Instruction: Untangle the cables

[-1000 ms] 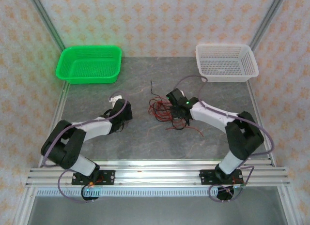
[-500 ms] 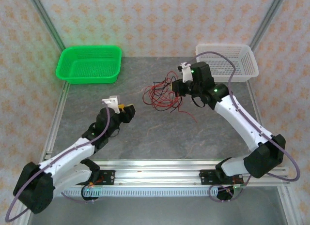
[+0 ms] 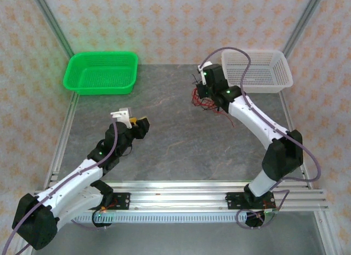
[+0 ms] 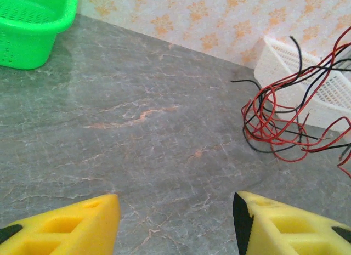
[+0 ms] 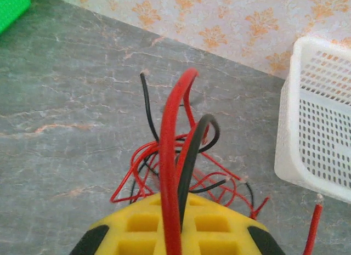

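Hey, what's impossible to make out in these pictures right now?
- Top view: cables too fine to count; the right arm hides the pinch.
- Left wrist view: the cables run off the right edge, as does the white basket.
- Right wrist view: right gripper fingers cut by the bottom edge; which strands they clamp is unclear.

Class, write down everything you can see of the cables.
The cables are hair-thin red and black wires, looped into one loose tangle. The shut right pincer grips several strands, and the tangle hangs from it over the table, beside the white basket. Loose ends stick out. Whether the lowest loops touch the table is unclear.
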Robot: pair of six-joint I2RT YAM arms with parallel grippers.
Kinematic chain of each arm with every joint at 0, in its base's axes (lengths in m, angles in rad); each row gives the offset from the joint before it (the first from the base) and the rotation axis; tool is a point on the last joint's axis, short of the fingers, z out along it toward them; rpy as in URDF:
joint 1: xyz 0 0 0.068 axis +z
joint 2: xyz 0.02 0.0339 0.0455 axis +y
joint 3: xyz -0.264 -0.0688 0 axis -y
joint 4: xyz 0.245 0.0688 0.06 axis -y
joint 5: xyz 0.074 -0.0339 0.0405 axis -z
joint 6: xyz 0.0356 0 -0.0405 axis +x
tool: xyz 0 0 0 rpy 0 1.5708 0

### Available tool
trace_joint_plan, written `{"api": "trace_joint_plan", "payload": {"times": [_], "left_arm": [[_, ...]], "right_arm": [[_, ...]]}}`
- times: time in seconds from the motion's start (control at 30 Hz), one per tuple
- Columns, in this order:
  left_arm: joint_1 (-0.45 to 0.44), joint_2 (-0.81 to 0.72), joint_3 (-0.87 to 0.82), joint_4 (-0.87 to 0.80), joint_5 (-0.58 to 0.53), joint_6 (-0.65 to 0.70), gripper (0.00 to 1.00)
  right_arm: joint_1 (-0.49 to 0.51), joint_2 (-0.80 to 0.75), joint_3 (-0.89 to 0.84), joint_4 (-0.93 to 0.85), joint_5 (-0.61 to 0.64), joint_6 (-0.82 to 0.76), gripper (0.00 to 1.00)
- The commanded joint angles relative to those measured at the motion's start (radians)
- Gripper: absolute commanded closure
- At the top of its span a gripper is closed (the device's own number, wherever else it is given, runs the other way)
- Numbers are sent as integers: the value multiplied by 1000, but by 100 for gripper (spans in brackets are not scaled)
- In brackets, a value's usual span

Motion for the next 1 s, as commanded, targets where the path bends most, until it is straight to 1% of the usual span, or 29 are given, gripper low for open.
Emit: {"api": "trace_joint_plan", "payload": {"times": [0.0,0.17,0.3,0.4,0.5,0.6,0.7,0.73,0.83,0.9,0.97], "left_arm": [[-7,10,55,-60,-57,-13,43],[-6,26,94,-116,-107,-19,42],[-5,21,116,-146,-125,-25,39],[-5,12,139,-175,-140,-27,38],[-5,2,164,-210,-152,-26,37],[-6,-10,186,-232,-152,-26,36],[-4,-17,200,-238,-140,-28,35],[-6,-16,203,-237,-130,-30,35],[-6,2,206,-227,-84,-42,35],[-7,29,205,-213,-49,-52,35],[-9,66,200,-190,-5,-64,36]], "right_arm": [[45,1,-73,111,26,-51,100],[144,58,-188,178,-25,38,100],[223,116,-250,221,-57,181,100],[257,133,-280,245,-153,310,100],[264,103,-324,289,-264,430,76],[263,32,-368,332,-364,509,55],[255,-48,-390,350,-458,571,40],[248,-80,-401,358,-485,595,38],[216,-176,-431,361,-529,651,37],[190,-241,-448,344,-528,675,37],[165,-301,-459,308,-495,683,37]]}}
